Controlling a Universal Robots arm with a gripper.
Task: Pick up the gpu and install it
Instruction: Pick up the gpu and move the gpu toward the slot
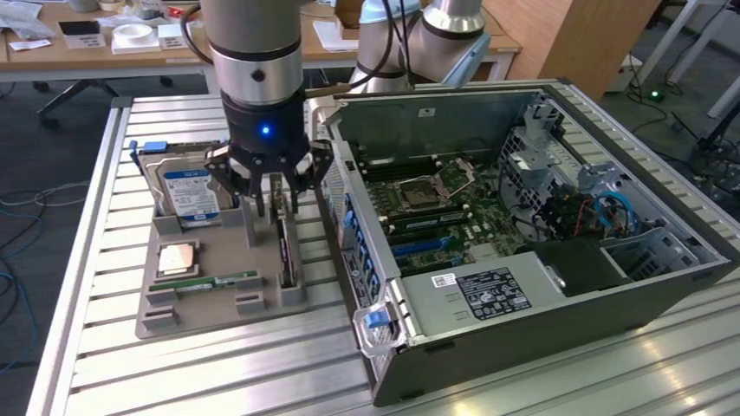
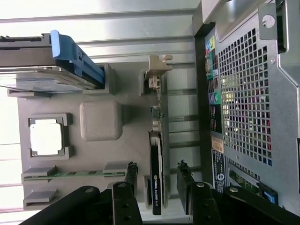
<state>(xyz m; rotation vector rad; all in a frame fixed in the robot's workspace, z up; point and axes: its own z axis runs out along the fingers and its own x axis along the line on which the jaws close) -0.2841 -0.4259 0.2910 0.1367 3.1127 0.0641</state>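
Room, exterior view: desks [image 1: 139, 43] with papers and small boxes along the back; wooden cabinet [image 1: 567, 35] at the exterior view's right; loose cables [image 1: 23, 204] on the floor.
Surface, exterior view: ribbed aluminium table [image 1: 208, 381] carrying a grey parts tray [image 1: 162, 325], with an open computer case [image 1: 521, 217] just beside it toward the exterior view's right.
Gripper, exterior view: gripper [image 1: 275, 208] points straight down over the tray, blue light [image 1: 266, 132] lit on the wrist. Fingers apart, tips on either side of the top edge of the gpu [image 1: 284, 256].
Gpu, exterior view: stands on its long edge in a tray slot, on the side nearest the case.
Neighbours, exterior view: hard drive [image 1: 191, 195] upright at the tray's far end; processor [image 1: 176, 257] lying flat; memory stick [image 1: 208, 282] in its groove; second arm base [image 1: 451, 35] behind the case.
Surface, wrist view: table [image 2: 117, 28] slats under the tray [image 2: 101, 119].
Gripper, wrist view: gripper [image 2: 157, 165] spread wide. Black fingers [image 2: 132, 176] flank the card with a gap on each side; nothing clamped.
Gpu, wrist view: gpu [image 2: 157, 150] seated in its slot, silver bracket [image 2: 157, 70] at the end away from the fingers.
Obstacles, wrist view: perforated wall of the computer case [image 2: 248, 93] runs close beside one finger. On the other side, well apart from the card, are the hard drive [image 2: 47, 79], processor [image 2: 46, 137] and memory stick [image 2: 70, 173].
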